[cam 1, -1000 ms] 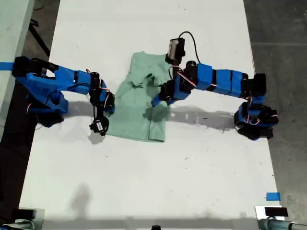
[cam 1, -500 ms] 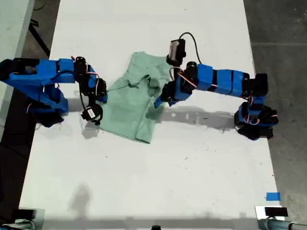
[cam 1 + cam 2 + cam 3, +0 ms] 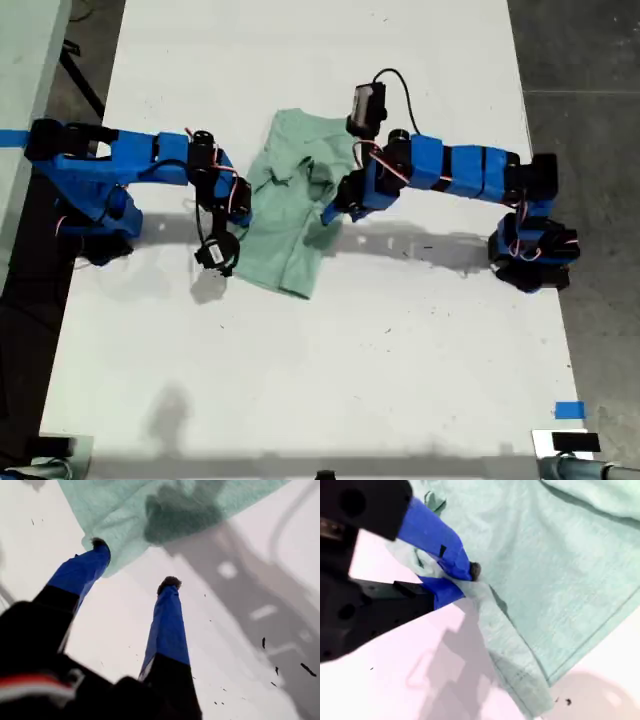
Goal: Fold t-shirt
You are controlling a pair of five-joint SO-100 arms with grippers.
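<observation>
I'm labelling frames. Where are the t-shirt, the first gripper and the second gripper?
t-shirt (image 3: 285, 215): exterior view, middle of the cloth.
my first gripper (image 3: 134, 563): first wrist view, between the open fingertips.
my second gripper (image 3: 465, 580): second wrist view, fingertips pinching cloth.

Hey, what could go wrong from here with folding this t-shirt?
My second gripper pinches only a thin bunch at the t-shirt's edge, so it may slip out on a pull. My first gripper is open and holds nothing, so a pull could drag the whole shirt instead of folding it. The cloth lies rumpled, so the fold may come out crooked.
</observation>
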